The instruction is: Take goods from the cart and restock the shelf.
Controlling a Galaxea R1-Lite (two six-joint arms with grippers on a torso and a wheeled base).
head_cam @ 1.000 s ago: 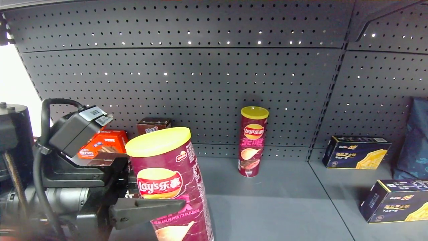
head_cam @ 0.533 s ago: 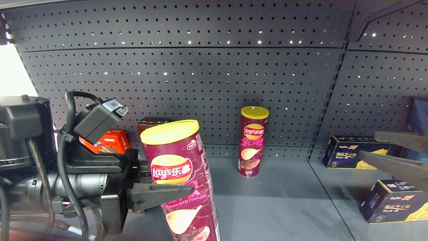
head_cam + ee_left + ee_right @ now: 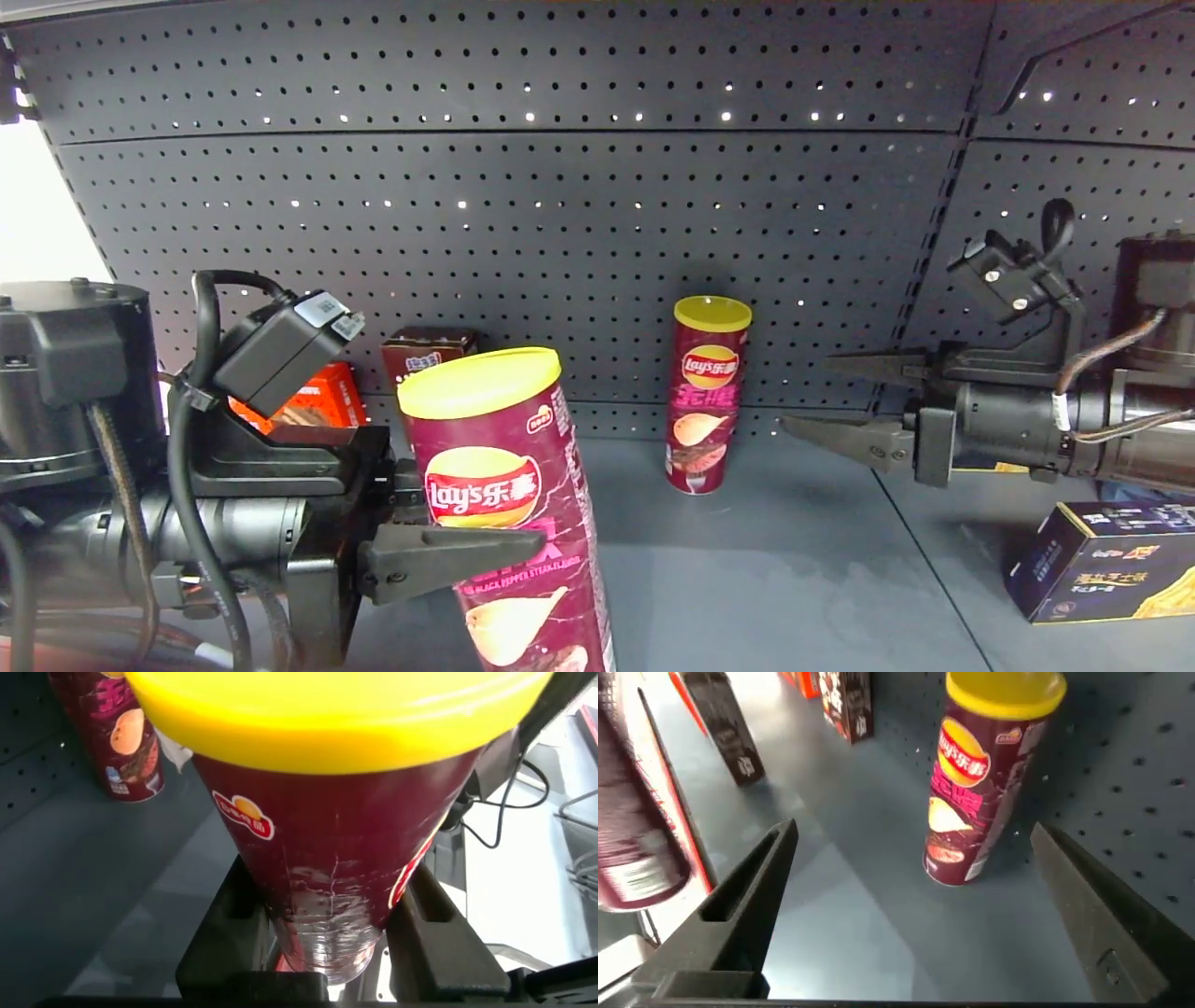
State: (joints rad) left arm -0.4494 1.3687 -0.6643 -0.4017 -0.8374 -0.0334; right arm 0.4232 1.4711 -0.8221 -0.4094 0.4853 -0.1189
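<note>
A dark grey perforated back panel stands behind the left claw and the right claw. Horizontal seams run across it, and small points of light shine through some holes well above both. A slotted upright rises just behind the right claw, parting two bays. Under the claws lies the matte grey shelf board. Out past the left claw, bright white light glows.
</note>
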